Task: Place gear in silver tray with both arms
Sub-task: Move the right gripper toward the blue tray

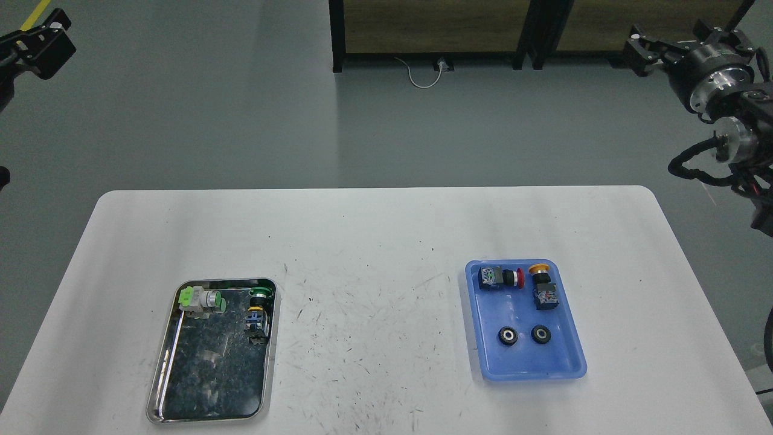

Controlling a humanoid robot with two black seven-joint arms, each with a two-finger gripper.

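Both grippers hang high, well off the table, left gripper [42, 36] and right gripper [646, 48] holding nothing; finger spread unclear. Two wheels [507, 336] lie in the blue tray [531, 368], well right of the silver tray [211, 362]. Next: reach down and grasp one.

Shiny metal silver tray [158, 386] with mirror-like bottom, glossy blue plastic tray [570, 362], scuffed matt white table [374, 241].

You saw the silver tray [212, 386] left on the table [374, 241], holding two push-button switches [202, 300]. The plastic tray [525, 362] lay right, holding two switches [500, 277] behind two small wheels [507, 336].
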